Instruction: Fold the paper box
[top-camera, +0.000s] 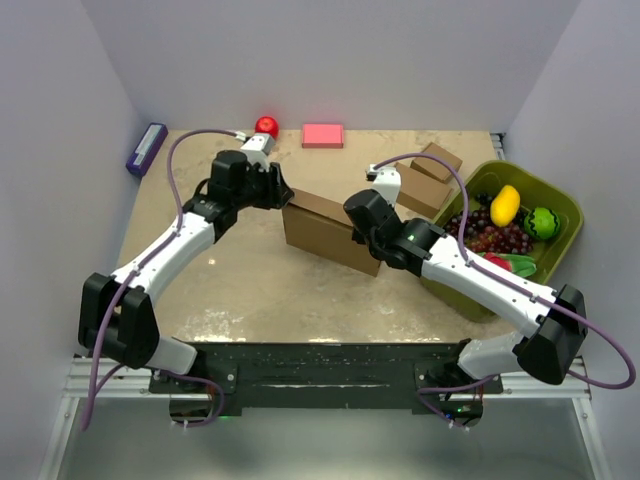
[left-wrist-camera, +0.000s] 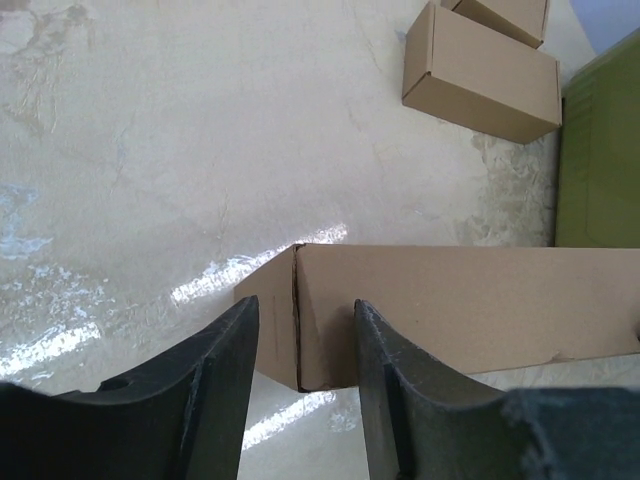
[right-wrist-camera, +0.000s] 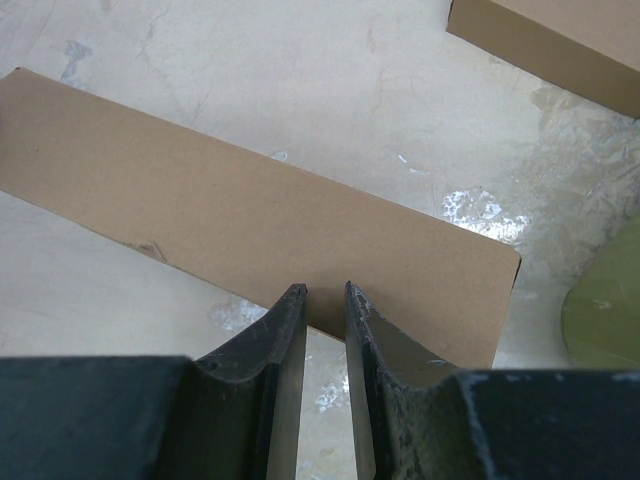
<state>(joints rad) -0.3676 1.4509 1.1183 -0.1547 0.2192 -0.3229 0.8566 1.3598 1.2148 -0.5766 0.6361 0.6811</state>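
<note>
The paper box (top-camera: 322, 230) lies in the middle of the table as a long brown closed shape. My left gripper (top-camera: 283, 192) is at its left end. In the left wrist view it (left-wrist-camera: 306, 303) is open, its fingers either side of the box's end corner (left-wrist-camera: 320, 320), where a seam runs. My right gripper (top-camera: 358, 235) is at the box's near right side. In the right wrist view it (right-wrist-camera: 324, 288) has its jaws a narrow gap apart, the tips at the near edge of the box (right-wrist-camera: 250, 220), with nothing between them.
Two small closed brown boxes (top-camera: 428, 178) stand right of the paper box, beside a green basket (top-camera: 548, 192) of toy fruit. A red fruit (top-camera: 266, 126), a pink block (top-camera: 323, 135) and a purple item (top-camera: 146, 146) lie along the back.
</note>
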